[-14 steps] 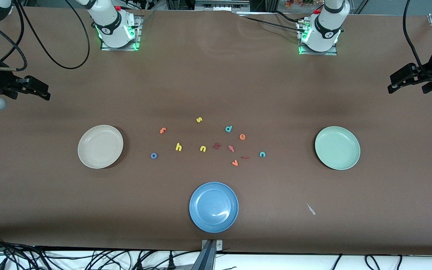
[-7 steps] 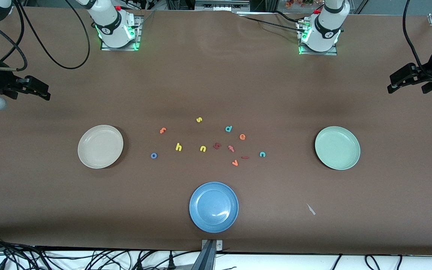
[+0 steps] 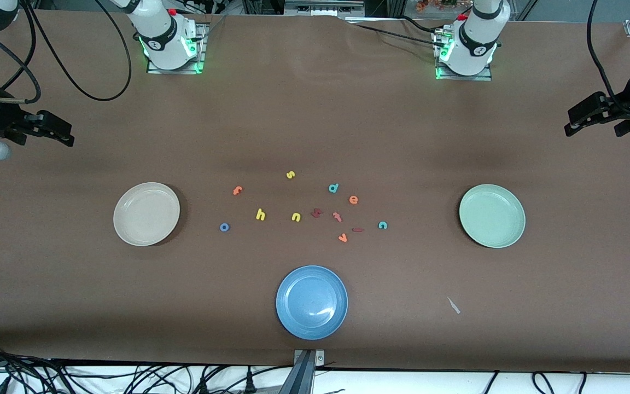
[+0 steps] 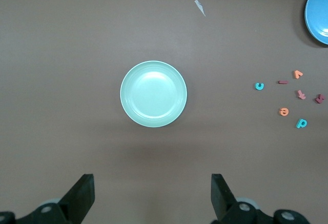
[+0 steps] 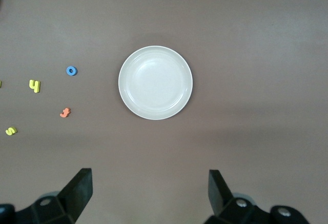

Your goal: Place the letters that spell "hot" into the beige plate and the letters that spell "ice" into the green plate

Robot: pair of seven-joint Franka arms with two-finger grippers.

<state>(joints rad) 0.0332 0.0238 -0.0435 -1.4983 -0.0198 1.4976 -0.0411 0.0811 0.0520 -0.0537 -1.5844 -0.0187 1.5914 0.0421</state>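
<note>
The beige plate (image 3: 146, 214) (image 5: 155, 82) lies toward the right arm's end and the green plate (image 3: 491, 215) (image 4: 154, 94) toward the left arm's end. Between them lie the yellow h (image 3: 260, 214) (image 5: 34, 85), blue o (image 3: 224, 227) (image 5: 71, 70), orange t (image 3: 237, 190) (image 5: 64, 113), dark red i (image 3: 357, 230) (image 4: 283, 82), teal c (image 3: 383, 225) (image 4: 259, 86) and orange e (image 3: 353, 200) (image 4: 284, 112). My right gripper (image 3: 64, 134) (image 5: 151, 196) hangs open and empty over the table's edge at its own end. My left gripper (image 3: 571, 123) (image 4: 152, 198) does the same at the other end.
A blue plate (image 3: 311, 301) sits nearest the front camera. Other letters lie among the task's: yellow s (image 3: 290, 174), yellow n (image 3: 296, 216), teal d (image 3: 333, 188), pinkish t (image 3: 337, 216), orange v (image 3: 342, 238), a dark red piece (image 3: 316, 213). A paper scrap (image 3: 453, 305) lies near the green plate.
</note>
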